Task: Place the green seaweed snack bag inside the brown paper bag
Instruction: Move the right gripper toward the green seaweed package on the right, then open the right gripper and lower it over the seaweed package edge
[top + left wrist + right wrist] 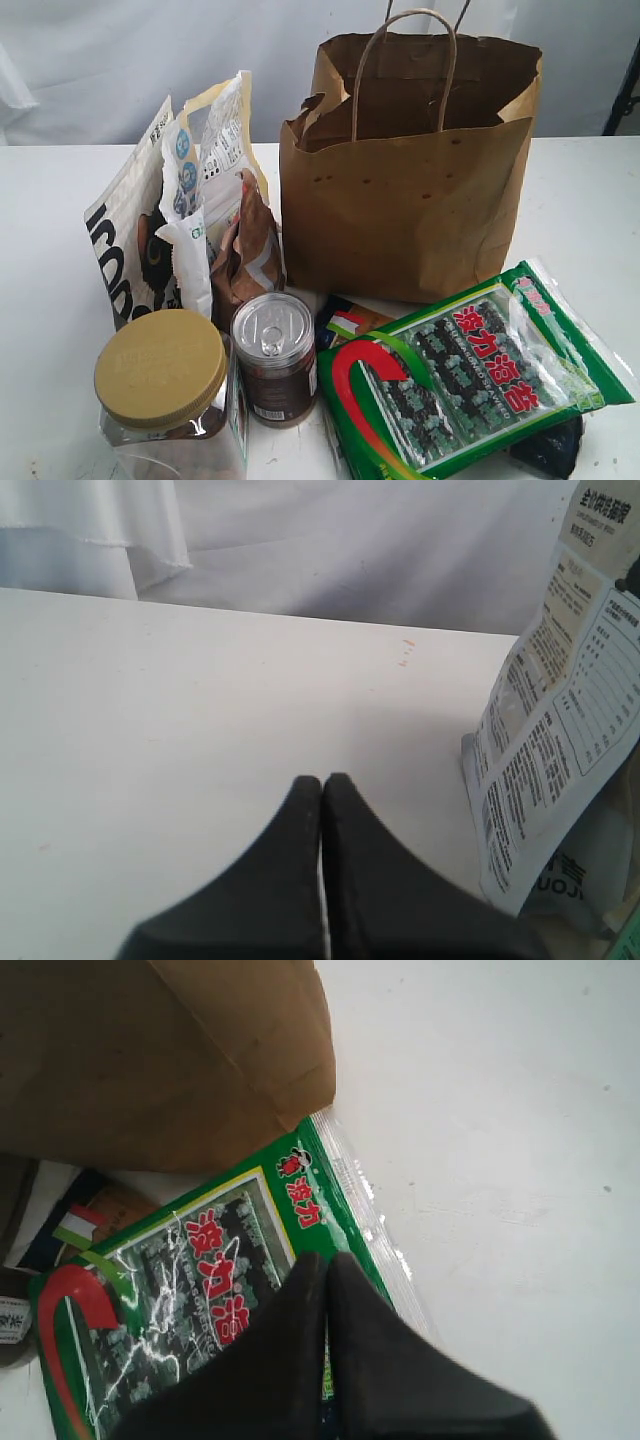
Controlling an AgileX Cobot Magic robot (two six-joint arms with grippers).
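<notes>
Exterior view gives the layout: a white table (590, 200) carries the brown paper bag (400, 210), which stands upright at the back with its mouth open upward. In front of it, on the right side, the green seaweed snack bag (470, 370) lies flat. The packet's long axis runs on a diagonal, from its near-left end beside the groceries up to its far-right end. Its far long edge lies close to the foot of the paper bag. One near corner rests on a dark packet (550, 445).

Neither arm shows in that view. In the right wrist view the right hand (327, 1258) is closed, its two fingers pressed together with nothing between them. It hangs over the packet's short right-hand end, with the paper bag's lower corner just beyond. The left hand (322, 778) is likewise closed and empty, over bare table beside a white printed packet (545, 750), well away from the seaweed.

So the right arm is much the nearer. By my judgement it must open its fingers across that end, then lift the packet up and back over the bag's rim.
</notes>
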